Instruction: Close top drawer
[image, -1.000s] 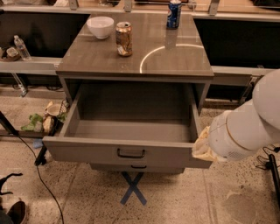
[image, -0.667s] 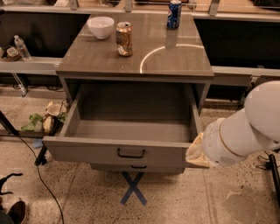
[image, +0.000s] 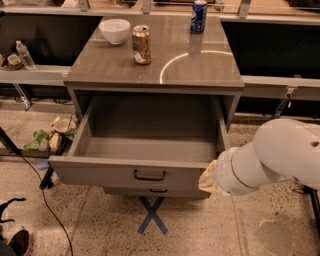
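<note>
Speckled floor (image: 100, 227), blue tape X (image: 151, 215)

No words or numbers can be read; only marks are seen.

A blue cross of tape (image: 151, 215) is laid on the speckled floor, just in front of the open, wide matte grey top drawer (image: 127, 172). A white and red patch is carried by the tall blue drinks can (image: 198, 16) at the back of the tabletop, but no brand can be made out on it. The print on the brown-gold can (image: 141, 44) is too blurred to be read. The cream-covered gripper (image: 210, 176) is seen just beside the drawer's right front corner.
</note>
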